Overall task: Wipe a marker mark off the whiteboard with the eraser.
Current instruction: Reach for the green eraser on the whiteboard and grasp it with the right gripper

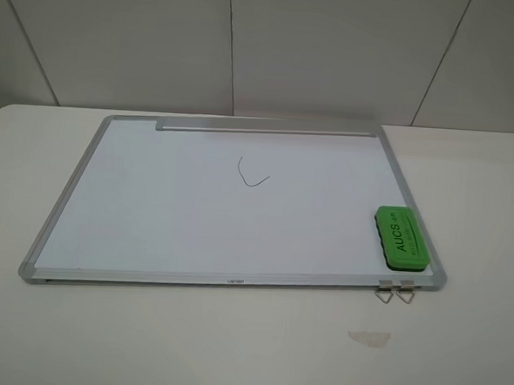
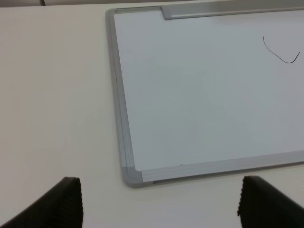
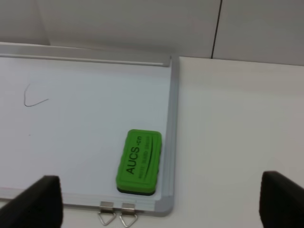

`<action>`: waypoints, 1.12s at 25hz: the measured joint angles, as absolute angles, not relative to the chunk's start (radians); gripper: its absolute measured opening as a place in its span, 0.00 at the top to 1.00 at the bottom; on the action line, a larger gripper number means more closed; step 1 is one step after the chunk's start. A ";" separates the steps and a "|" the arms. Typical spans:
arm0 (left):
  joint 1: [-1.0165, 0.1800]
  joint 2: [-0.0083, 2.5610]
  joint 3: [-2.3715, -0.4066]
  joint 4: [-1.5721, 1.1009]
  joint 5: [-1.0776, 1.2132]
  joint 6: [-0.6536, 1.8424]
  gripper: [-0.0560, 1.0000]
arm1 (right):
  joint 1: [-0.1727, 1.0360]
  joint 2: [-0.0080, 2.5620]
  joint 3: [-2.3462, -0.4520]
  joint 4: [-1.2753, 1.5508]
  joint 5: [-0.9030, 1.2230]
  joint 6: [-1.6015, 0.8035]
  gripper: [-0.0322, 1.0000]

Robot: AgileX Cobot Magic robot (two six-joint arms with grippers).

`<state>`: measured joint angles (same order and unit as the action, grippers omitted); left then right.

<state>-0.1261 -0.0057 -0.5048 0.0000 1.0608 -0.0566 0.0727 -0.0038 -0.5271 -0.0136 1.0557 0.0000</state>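
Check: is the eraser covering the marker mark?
No, the eraser lies at the right edge of the whiteboard, apart from the marker mark.

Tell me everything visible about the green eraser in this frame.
The eraser is a bright green oblong block with rounded corners. It has dark "AUCS" lettering on top and a dark layer underneath. It lies flat on the whiteboard, in the near right corner beside its frame, and nothing else touches it.

Left gripper (image 2: 164, 206): jaws wide apart; dark ribbed fingertips (image 2: 69, 202) level with each other, seen only in its wrist view.
Right gripper (image 3: 161, 202): jaws wide apart; dark fingertips (image 3: 42, 202) level.
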 joint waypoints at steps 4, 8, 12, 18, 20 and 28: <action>-0.126 -0.006 -0.505 0.000 1.061 -0.057 0.30 | 0.073 -0.004 -0.529 0.044 1.058 0.029 0.17; -0.126 -0.006 -0.505 0.000 1.061 -0.057 0.30 | 0.073 0.042 -0.566 0.078 1.088 0.069 0.17; -0.126 -0.006 -0.505 0.000 1.061 -0.057 0.30 | 0.073 0.206 -0.629 0.113 1.092 0.072 0.17; -0.126 -0.006 -0.505 0.000 1.061 -0.057 0.30 | 0.073 0.591 -0.682 0.140 1.090 0.068 0.17; -0.126 -0.006 -0.505 0.000 1.061 -0.057 0.30 | 0.073 0.713 -0.692 0.139 1.077 0.060 0.17; -0.126 -0.006 -0.505 0.000 1.061 -0.057 0.30 | 0.073 1.143 -0.806 0.139 1.041 0.055 0.17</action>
